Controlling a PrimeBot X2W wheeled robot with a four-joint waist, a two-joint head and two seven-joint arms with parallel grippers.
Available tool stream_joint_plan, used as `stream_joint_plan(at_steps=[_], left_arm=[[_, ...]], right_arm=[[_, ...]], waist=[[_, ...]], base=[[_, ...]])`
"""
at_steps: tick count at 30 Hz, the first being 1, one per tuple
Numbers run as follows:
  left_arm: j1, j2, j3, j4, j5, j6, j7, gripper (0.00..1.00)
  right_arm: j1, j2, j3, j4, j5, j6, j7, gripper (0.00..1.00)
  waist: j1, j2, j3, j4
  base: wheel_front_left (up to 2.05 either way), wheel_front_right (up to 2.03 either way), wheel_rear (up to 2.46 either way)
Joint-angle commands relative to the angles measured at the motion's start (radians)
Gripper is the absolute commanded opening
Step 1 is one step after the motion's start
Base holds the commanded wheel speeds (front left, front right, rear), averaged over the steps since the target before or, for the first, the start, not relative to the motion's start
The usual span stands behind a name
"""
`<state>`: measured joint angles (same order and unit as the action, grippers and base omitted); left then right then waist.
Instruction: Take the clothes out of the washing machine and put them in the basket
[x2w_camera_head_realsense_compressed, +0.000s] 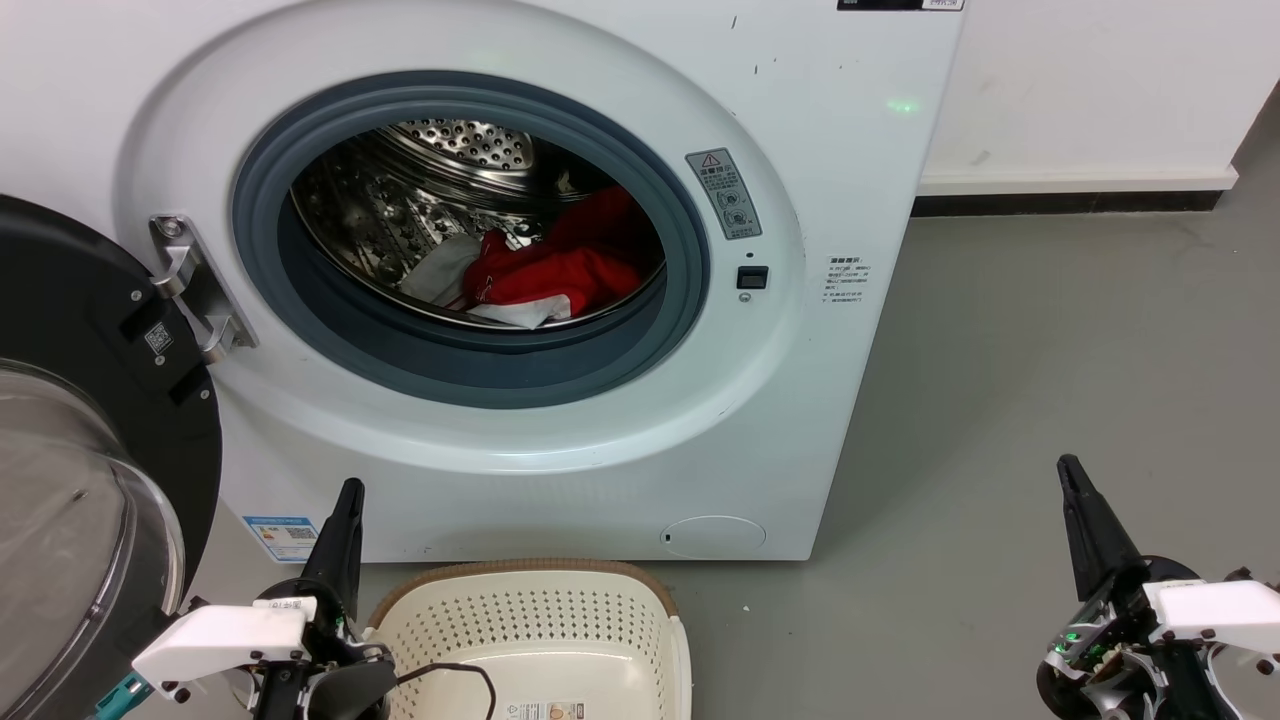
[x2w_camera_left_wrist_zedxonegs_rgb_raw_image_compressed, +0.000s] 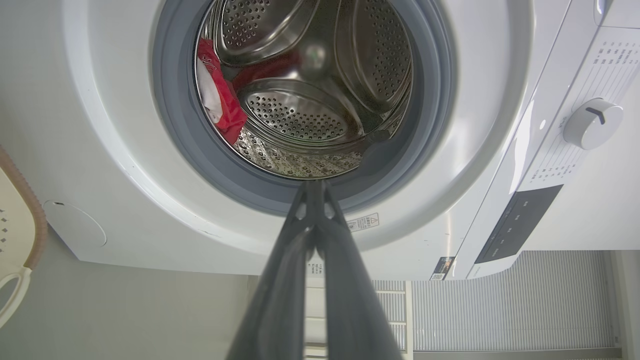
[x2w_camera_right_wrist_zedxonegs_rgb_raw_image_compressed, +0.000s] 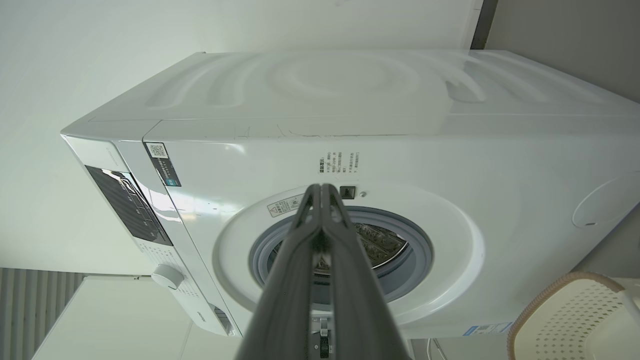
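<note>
Red clothes (x2w_camera_head_realsense_compressed: 560, 265) with white trim lie in the steel drum of the white washing machine (x2w_camera_head_realsense_compressed: 850, 180), whose black-rimmed glass door (x2w_camera_head_realsense_compressed: 80, 480) hangs open at the left. The left wrist view catches the clothes (x2w_camera_left_wrist_zedxonegs_rgb_raw_image_compressed: 220, 97) at the drum's left side. The cream basket (x2w_camera_head_realsense_compressed: 530, 630) with a brown rim stands on the floor in front of the machine, with no clothes in the part I see. My left gripper (x2w_camera_head_realsense_compressed: 348, 490) is shut and holds nothing, low at the left beside the basket. My right gripper (x2w_camera_head_realsense_compressed: 1068, 468) is shut too, low at the right over the floor.
Grey floor (x2w_camera_head_realsense_compressed: 1050, 380) stretches to the right of the machine up to a white wall with a dark skirting (x2w_camera_head_realsense_compressed: 1060, 200). A black cable (x2w_camera_head_realsense_compressed: 460, 675) crosses the basket's near side. The open door crowds the left side.
</note>
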<state>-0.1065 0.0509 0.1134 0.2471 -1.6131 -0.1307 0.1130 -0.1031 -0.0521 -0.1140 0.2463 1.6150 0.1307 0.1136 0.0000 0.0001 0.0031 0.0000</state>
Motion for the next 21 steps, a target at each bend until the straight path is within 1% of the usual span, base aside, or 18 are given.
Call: stream_joint_plan(at_steps=[1,13,14,16,21], left_arm=[[-0.006,-0.003,0.002,-0.001,0.000,-0.002,0.003,0.00],[-0.006,-0.003,0.002,-0.001,0.000,-0.002,0.003,0.00],[0.000,0.000,0.000,0.000,0.000,0.000,0.000,1.00],[0.009,-0.001,-0.004,0.017,0.000,0.000,-0.001,1.00],[0.008,-0.001,-0.031,0.005,0.011,0.000,-0.023,1.00]], right_arm=[[-0.013,0.003,0.001,0.001,-0.004,0.000,0.000,0.00],[-0.013,0.003,0.001,0.001,-0.004,0.000,0.000,0.00],[0.000,0.000,0.000,0.000,0.000,0.000,0.000,1.00],[0.011,0.001,0.000,0.016,0.000,0.000,0.000,1.00],[0.021,0.001,0.017,-0.004,-0.015,0.000,-0.026,1.00]], waist=[[0.0000,-0.0001,0.000,0.000],[0.0000,-0.0001,0.000,0.000],[0.0000,-0.0001,0.000,0.000],[0.0000,-0.0001,0.000,0.000],[0.0000,-0.0001,0.000,-0.001]], base=[[0.00,0.00,0.00],[0.00,0.00,0.00],[0.00,0.00,0.00],[0.00,0.00,0.00],[0.00,0.00,0.00]])
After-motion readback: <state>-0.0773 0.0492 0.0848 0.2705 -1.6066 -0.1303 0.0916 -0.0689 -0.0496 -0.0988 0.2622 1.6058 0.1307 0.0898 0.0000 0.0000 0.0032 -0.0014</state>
